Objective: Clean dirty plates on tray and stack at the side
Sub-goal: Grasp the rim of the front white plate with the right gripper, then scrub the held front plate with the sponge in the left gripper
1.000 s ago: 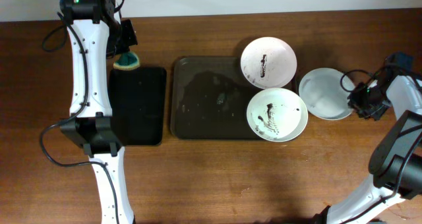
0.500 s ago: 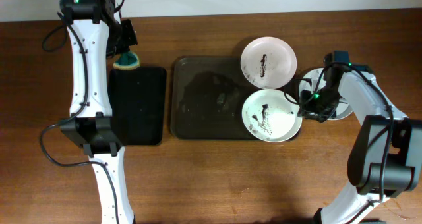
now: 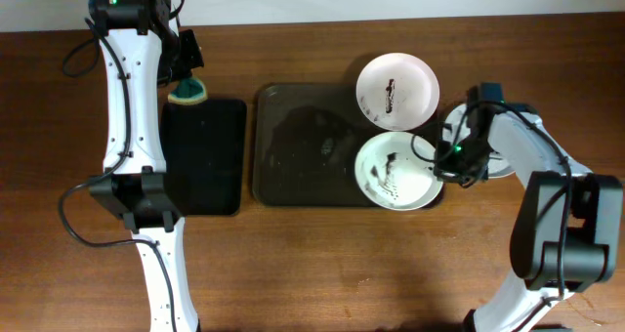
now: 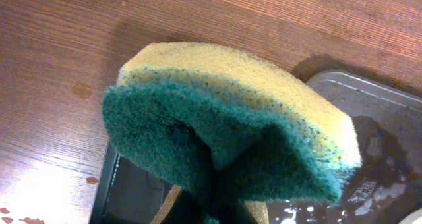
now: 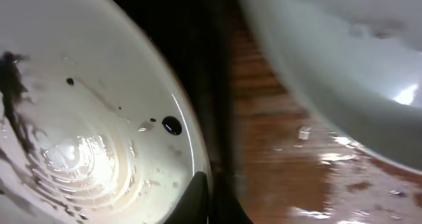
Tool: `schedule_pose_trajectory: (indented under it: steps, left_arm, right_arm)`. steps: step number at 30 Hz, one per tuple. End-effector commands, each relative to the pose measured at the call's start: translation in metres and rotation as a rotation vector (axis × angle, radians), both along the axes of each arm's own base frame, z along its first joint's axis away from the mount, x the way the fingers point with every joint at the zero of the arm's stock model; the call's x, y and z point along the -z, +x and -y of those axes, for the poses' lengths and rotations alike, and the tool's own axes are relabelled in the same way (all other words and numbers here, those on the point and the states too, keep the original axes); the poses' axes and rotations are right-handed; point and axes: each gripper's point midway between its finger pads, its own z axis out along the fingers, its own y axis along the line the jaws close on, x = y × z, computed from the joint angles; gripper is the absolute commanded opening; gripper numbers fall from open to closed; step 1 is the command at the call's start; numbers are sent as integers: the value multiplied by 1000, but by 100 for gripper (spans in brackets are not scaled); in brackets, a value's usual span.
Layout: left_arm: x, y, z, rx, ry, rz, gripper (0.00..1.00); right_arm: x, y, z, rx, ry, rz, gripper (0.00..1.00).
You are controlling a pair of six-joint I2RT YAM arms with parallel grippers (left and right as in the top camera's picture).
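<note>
The brown tray [image 3: 303, 146] sits mid-counter, wet and smeared, with two white plates crowded at its right end and the rest of its floor bare. The upper dirty plate [image 3: 410, 78] overhangs the tray's far right corner and has a short black streak in its middle. The lower dirty plate [image 3: 391, 176] lies over the tray's near right corner, with black smears and specks and a sheen of water. A clean plate [image 3: 498, 164] rests off the tray, just to its right on the counter [image 3: 322, 264], half hidden by the right arm.

The right gripper [image 3: 451, 158] is at the right rim of the lower dirty plate. In the wrist view one of its fingers [image 5: 192, 196] lies over the inside of that rim. The other is just outside it, and the gripper is shut on the rim. Only a narrow strip of wood separates this plate from the clean one.

Left of the tray lies a smaller black tray [image 3: 203, 156]. At its far edge the left gripper [image 3: 186, 73] pinches a yellow and green sponge [image 3: 187, 92], closed tight into it. Open wood runs along the tray's near side.
</note>
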Motion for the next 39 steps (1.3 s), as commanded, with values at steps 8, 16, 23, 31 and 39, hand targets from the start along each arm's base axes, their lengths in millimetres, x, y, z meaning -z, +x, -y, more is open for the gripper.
schedule_pose_trajectory:
  steps: [8, 16, 23, 31, 39]
  left_arm:
    - [-19, 0, 1, 15, 12, 52, 0]
    - [17, -4, 73, 162, 15, -27, 0]
    - [24, -3, 75, 164, 16, -35, 0]
    - [26, -9, 90, 211, 14, -52, 0]
    - [112, -78, 217, 664, -78, -297, 0]
  right_arm:
    - [-19, 60, -183, -22, -61, 376, 4]
    - [-8, 34, -182, 84, 155, 137, 13]
    - [29, 6, -197, 145, 72, 53, 25]
    - [8, 47, -173, -217, 293, 213, 4]
    - [8, 52, -173, -160, 305, 214, 4]
